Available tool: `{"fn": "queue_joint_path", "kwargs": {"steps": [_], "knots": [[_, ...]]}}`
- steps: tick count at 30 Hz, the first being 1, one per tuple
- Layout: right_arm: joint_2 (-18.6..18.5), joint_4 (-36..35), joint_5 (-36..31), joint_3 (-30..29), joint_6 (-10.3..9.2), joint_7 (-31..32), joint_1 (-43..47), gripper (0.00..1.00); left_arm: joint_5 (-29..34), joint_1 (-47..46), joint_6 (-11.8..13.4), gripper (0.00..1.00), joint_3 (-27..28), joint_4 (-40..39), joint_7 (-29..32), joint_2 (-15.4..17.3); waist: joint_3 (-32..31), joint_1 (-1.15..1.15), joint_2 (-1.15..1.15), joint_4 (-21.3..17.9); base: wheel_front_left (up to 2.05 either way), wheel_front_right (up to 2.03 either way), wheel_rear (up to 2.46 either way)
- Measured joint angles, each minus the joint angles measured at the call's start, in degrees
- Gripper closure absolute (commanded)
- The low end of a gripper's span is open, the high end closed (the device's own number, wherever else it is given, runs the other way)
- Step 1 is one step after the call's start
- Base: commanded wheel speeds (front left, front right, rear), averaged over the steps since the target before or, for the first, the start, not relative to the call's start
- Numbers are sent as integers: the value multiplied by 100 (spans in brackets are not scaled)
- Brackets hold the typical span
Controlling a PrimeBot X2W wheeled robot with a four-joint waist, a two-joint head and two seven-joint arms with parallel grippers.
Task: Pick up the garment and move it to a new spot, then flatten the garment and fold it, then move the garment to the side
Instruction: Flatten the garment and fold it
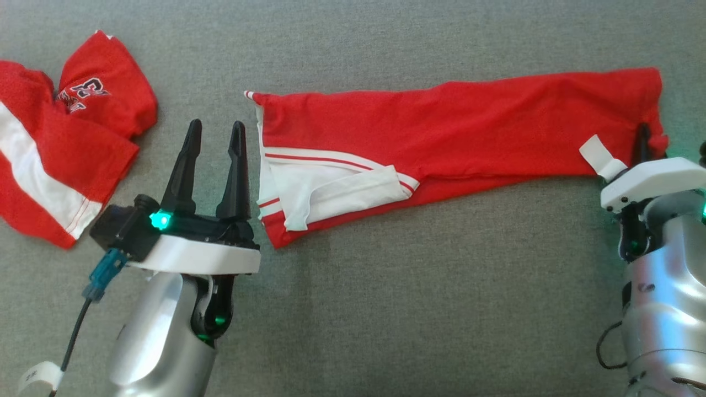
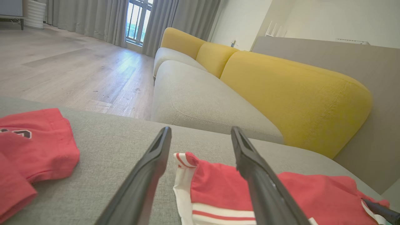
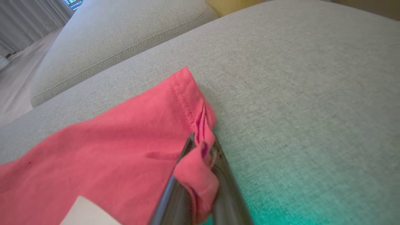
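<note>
nearest the head camera, two silver forearms are rising from the lower edge, each reaching toward one end of the long red garment [image 1: 469,121], which is lying stretched out as a narrow band across the grey sofa seat [image 1: 386,320]. the right end effector [image 1: 642,138] is working at the garment's plain hemmed end, its fingers pressed together and pinching a small bunched fold of that hem corner, as the right wrist view is showing. the left end effector [image 1: 216,125] is hovering just beside the garment's opposite end, the one with white panels and red stripes. its fingers are standing wide apart and holding nothing, and whether a fingertip is touching the cloth i cannot tell. a second red garment [image 1: 66,143] with a white stripe and lettering is lying crumpled well apart from the garment, beyond the left end effector. yellow back cushions [image 2: 290,100] and a wooden floor [image 2: 78,72] are showing past the garment's striped end. judging by how it is lying, the garment is looking already placed, smoothed and folded lengthwise at least once. what is remaining seems to be a grip on the striped end, a further fold bringing the ends together, and then the shift to the side.
</note>
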Motion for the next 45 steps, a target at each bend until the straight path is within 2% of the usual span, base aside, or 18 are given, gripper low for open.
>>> {"fn": "queue_joint_path", "kwargs": {"steps": [8,15,18,24,27,31,39,45], "knots": [[-163,-56,-204,-359,0,2,74,100,0,16,0,0,23,1,0,0,-165,-1,0,-24,0,0,0],[-498,-283,-720,-1265,0,-90,76,100,0,158,0,0,66,10,0,-3,-328,0,0,-19,0,0,0],[-454,-372,-928,-1447,0,-110,73,100,0,241,0,0,94,20,0,-4,-429,-1,0,-34,0,0,0],[-176,-587,-1038,-1312,0,-135,67,100,0,364,0,0,110,48,0,-25,-694,-1,0,-67,0,0,0],[-67,-720,-909,-977,0,-132,68,100,0,481,0,0,125,57,0,-40,-864,-1,0,-73,0,0,0],[-14,-893,-538,-235,0,-70,90,100,0,660,0,0,182,67,0,-60,-1107,-1,0,-72,0,0,0],[-14,-960,1474,2095,0,57,512,100,0,845,0,0,170,105,0,-111,-1499,-1,0,66,0,0,0],[-12,-1202,2539,3705,0,130,867,100,0,961,0,0,178,154,0,-132,-1661,-1,0,327,0,0,0]]}}
